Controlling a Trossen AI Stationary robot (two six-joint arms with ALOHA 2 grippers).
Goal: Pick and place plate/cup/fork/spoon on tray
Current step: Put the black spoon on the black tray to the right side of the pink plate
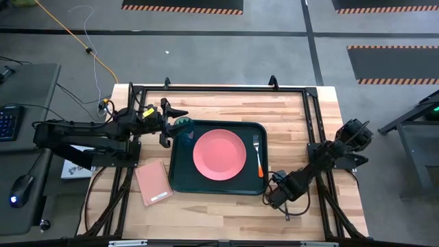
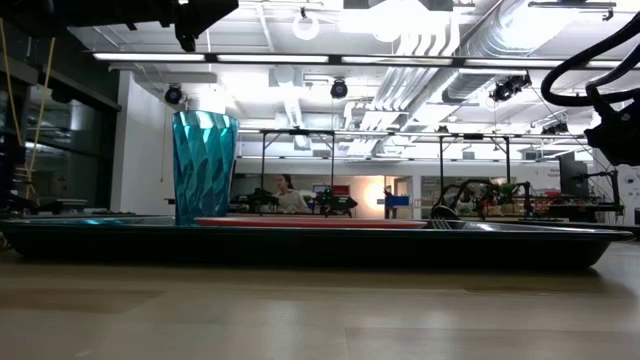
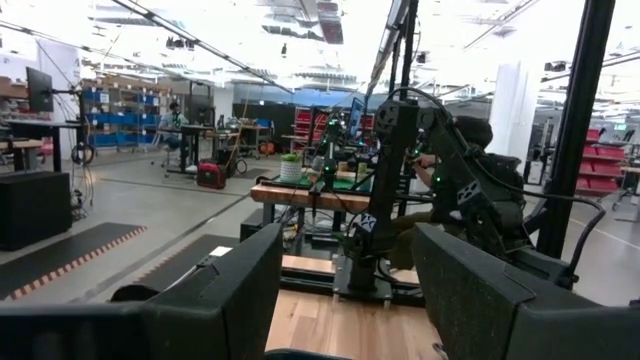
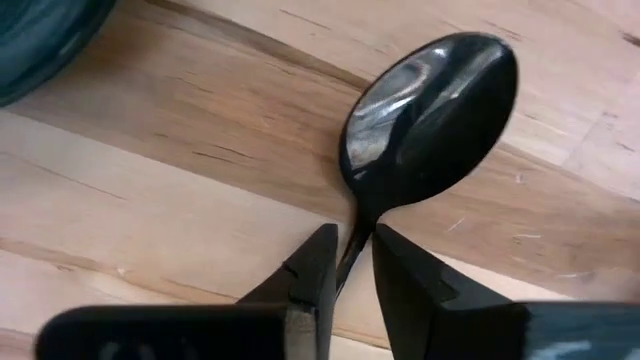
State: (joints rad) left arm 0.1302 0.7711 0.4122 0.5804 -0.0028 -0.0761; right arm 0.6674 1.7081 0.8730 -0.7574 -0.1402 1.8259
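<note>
The dark green tray [image 1: 180,180] lies mid-table. The salmon plate [image 1: 219,154] lies flat in its middle. The orange-handled fork [image 1: 258,158] lies in the tray to the right of the plate. The teal cup [image 2: 205,168] stands upright in the tray's far left corner [image 1: 183,125]. My left gripper [image 1: 171,125] is open and empty, above the cup and clear of it. My right gripper [image 1: 276,193] is by the tray's near right corner, closing on the dark spoon [image 4: 430,110]. My right gripper has the spoon's thin neck [image 4: 356,232], just behind the oval bowl, between its two fingertips. The fingers come from almost straight above and stand either side of the handle. The bowl points away from the gripper over the bare wood. Whether it rests there, I cannot tell.
A pink rectangular pad [image 1: 153,182] lies on the table left of the tray's near corner. A black frame [image 1: 219,88] runs along the far edge and both sides of the table. The tray's corner [image 4: 40,40] is close to the spoon.
</note>
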